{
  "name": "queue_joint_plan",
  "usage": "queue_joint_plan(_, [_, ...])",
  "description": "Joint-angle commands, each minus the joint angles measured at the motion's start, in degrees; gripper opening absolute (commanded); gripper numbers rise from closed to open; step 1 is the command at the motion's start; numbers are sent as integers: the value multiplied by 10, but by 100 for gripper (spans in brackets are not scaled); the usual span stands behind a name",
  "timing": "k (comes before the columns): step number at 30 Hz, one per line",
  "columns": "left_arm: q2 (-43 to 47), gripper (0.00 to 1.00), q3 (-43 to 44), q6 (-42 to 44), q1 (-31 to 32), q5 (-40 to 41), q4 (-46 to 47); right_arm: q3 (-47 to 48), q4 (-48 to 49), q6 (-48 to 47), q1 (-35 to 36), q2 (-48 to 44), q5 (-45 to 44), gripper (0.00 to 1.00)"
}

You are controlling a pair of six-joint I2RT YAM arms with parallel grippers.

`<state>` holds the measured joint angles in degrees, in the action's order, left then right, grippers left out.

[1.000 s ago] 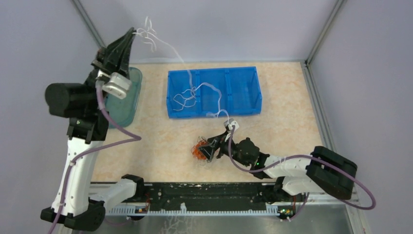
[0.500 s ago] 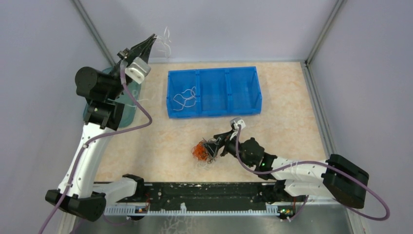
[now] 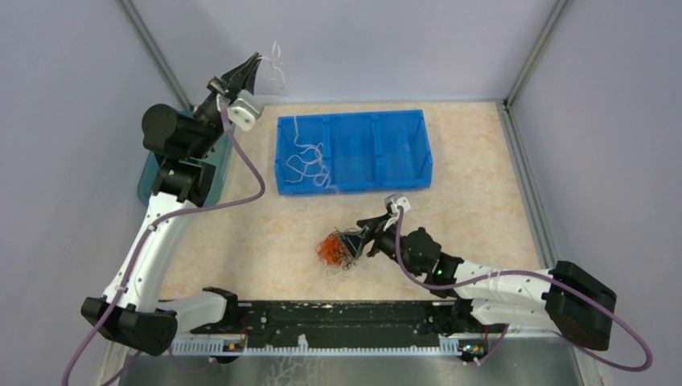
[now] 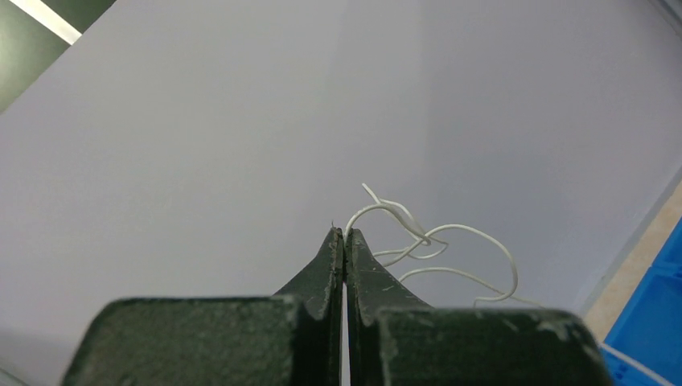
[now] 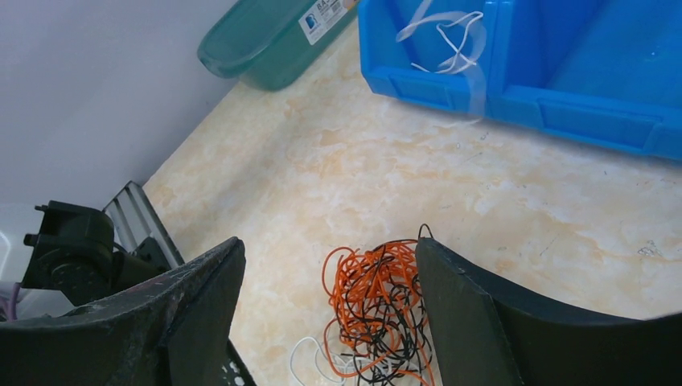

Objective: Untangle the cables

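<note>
My left gripper (image 4: pixel 344 235) is raised above the far-left corner of the beige marbled worktop (image 3: pixel 474 169). Its fingers are pressed together, pinching the end of a thin white wire (image 4: pixel 438 240), which curls loosely beyond the tips. From there the strand appears to trail down toward the blue plastic bin with three compartments (image 3: pixel 402 153) near the far edge. I cannot trace it the whole way. Loops of another white wire lie in the bin compartment nearest the left edge, and I judge this wire separated from the rest too, though its held end is not yet released. My right gripper (image 5: pixel 330 245) is low over the middle of the worktop, toward the near edge. Its fingers are spread wide and grip nothing, and they sit on either side of a tangled clump of thin orange, black and white wires (image 5: pixel 376 310) lying on the surface. I cannot tell whether the fingers touch the clump. The orange and black strands are tightly interlaced, and a small white loop shows at the clump's near side. A teal plastic container (image 5: pixel 269 40) stands at the left edge toward the far corner, and I cannot see any wire in it. My assessment is that two white wires are out and the bulk of the work is left. The orange and black wires have yet to be parted, and none of them has reached the bin's two other compartments, which look bare.
</note>
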<state>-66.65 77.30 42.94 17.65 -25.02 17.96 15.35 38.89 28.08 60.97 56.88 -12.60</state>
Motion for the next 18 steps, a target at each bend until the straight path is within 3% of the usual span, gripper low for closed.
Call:
queue_joint_plan(1, [-25,0,-10,80,1,22,28,-8,10,-5,3,-23,-14,78])
queue_joint_plan(18, [-83,0,24,54,8,43,57,-39,-5,6,3,-67,-44,78])
